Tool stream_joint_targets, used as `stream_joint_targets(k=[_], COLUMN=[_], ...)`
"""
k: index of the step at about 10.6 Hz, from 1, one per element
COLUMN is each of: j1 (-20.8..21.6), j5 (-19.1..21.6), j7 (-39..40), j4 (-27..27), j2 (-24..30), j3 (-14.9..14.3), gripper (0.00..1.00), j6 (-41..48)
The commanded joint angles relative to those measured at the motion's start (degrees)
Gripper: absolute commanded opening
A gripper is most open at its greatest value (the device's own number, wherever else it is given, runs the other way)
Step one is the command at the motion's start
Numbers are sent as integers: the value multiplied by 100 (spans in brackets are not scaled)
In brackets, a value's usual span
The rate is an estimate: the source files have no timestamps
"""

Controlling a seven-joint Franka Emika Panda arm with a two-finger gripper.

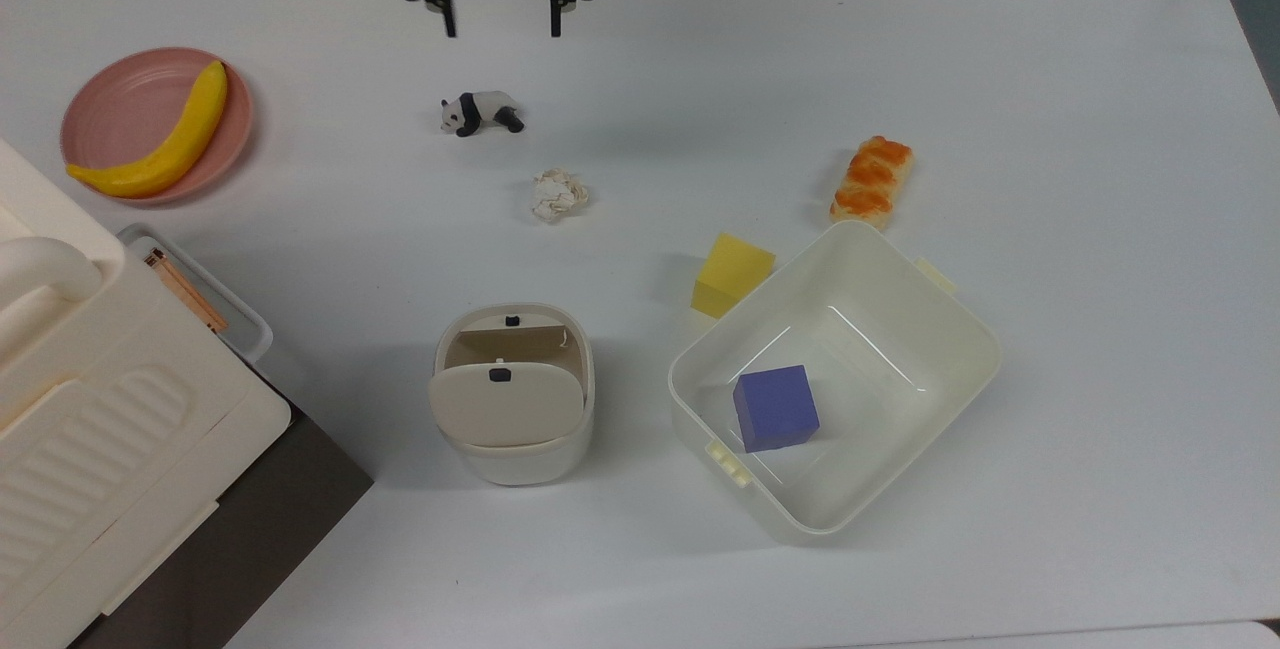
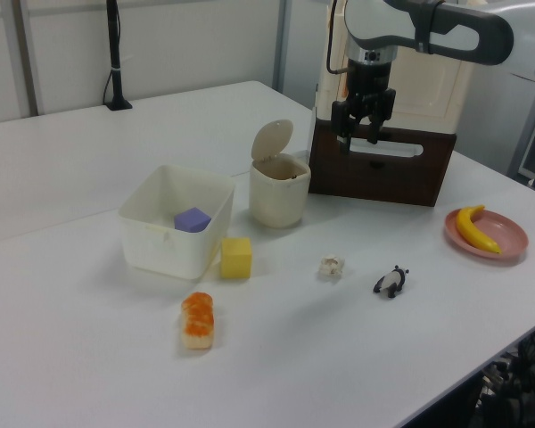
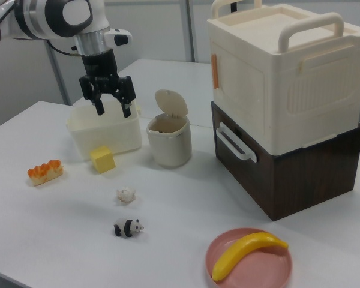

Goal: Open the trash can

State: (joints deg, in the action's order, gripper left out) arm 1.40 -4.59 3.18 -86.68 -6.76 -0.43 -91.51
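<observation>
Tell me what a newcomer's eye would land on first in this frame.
Probably the trash can near the table's middle, its lid tipped up and the inside showing. Next, the gripper raised over the top view's upper edge, jaws spread and holding nothing, well away from the can. Then the colours: the banana on its pink plate at the top view's left, and the purple cube in the cream tub to the can's right.

Trash can [image 1: 513,407] lid raised; gripper [image 1: 502,27] spread wide above panda [image 1: 480,113].
</observation>
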Motion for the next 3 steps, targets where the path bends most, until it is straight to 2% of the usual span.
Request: stream_joint_targets(k=[1, 3], j1=[19, 1], j5=[-323, -262], j7=[-142, -204], j4=[-173, -173], j2=[201, 289], j3=[-36, -54], gripper=[100, 100], j6=[212, 291])
